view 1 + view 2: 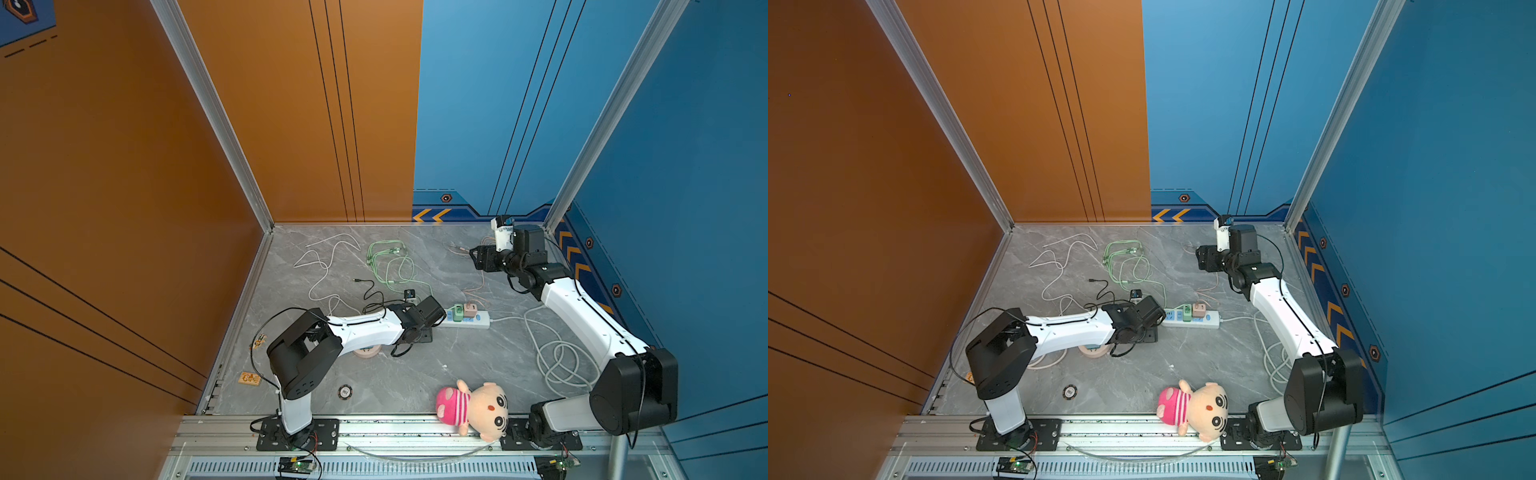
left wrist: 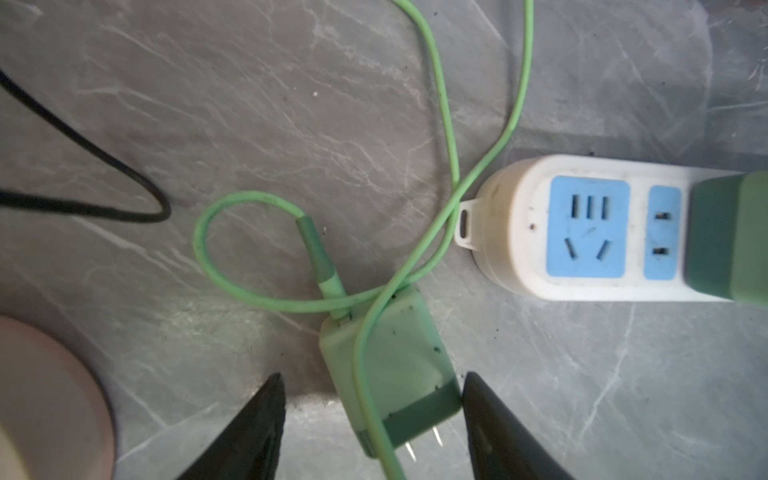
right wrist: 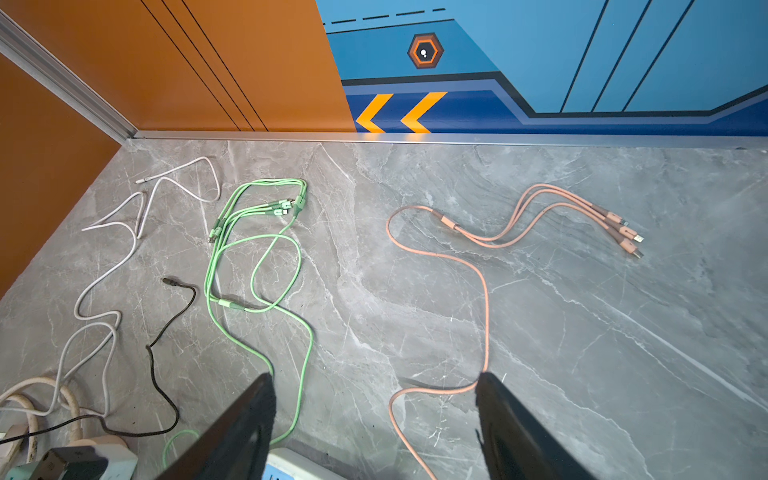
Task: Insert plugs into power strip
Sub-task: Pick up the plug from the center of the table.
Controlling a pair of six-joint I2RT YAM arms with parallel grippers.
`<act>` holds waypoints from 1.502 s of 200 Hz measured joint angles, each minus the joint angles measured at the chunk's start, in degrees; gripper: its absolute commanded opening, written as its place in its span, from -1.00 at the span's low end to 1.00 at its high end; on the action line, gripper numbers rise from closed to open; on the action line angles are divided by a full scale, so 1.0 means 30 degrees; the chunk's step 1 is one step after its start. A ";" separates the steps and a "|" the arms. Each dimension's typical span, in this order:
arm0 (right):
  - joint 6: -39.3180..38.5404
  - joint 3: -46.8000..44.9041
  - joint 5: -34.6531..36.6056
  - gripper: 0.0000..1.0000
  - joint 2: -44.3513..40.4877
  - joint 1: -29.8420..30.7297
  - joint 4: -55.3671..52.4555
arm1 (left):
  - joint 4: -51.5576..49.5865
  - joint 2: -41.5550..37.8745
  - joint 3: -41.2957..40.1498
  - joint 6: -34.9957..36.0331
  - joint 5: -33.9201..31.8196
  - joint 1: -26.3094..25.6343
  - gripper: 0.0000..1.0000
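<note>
Grey marble table (image 1: 415, 374), boxed in by orange and blue walls. In both top views the white power strip (image 1: 478, 322) lay mid-table. A green plug (image 1: 458, 312) and a pink plug (image 1: 471, 309) stood seated in it side by side. The left arm (image 1: 365, 328) reached low toward the strip's free end, and its wrist hid what lay beneath. The right arm (image 1: 582, 316) stretched to the far right corner, well apart from the strip. A plush doll (image 1: 478, 409) sat on the front rail.

Left wrist view: a mint green plug (image 2: 386, 365) lay flat on the table near the strip's end, prongs toward the camera. A green cable (image 2: 440, 104) crossed over it. The left end effector (image 2: 372, 376) straddled this plug with its jaws spread and nothing clamped. One finger (image 2: 490, 415) stood at the plug's dark band, contact uncertain; the other stood clear of it. Two blue sockets at the strip's end showed their slots, and the seated green plug filled the next. A black cable (image 2: 104, 166) curled nearby.

Right wrist view: the right end effector (image 3: 374, 376) hung with its jaws spread wide and only table between them. A pink cable (image 3: 486, 291) and a white cable (image 3: 124, 249) lay beyond.
</note>
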 measured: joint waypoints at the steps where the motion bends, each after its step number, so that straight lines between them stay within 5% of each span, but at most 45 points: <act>1: 0.0000 0.0000 0.0000 0.55 0.0000 0.0000 0.0000 | 0.0000 0.0036 0.0022 0.0000 0.0000 0.0000 0.35; 42: 0.0000 0.0000 0.0000 0.55 0.0000 -0.0036 -0.0007 | 0.0073 0.0831 0.0474 -0.0073 0.0015 0.0029 0.28; 128: 0.0007 0.0000 -0.0015 0.55 0.0000 -0.0095 -0.0022 | 0.0568 0.0444 -0.0211 0.0160 0.0605 0.0736 -0.52; 249: 0.0393 0.0109 -0.0721 0.49 0.0211 -0.0138 -0.0066 | -0.1632 -0.4524 -0.0852 0.6098 0.0874 0.2142 -0.57; 300: 0.0444 0.1785 -0.3228 0.42 0.0998 -0.0153 -0.0568 | -0.1763 -0.5676 0.0058 0.8211 -0.0102 0.2637 -0.57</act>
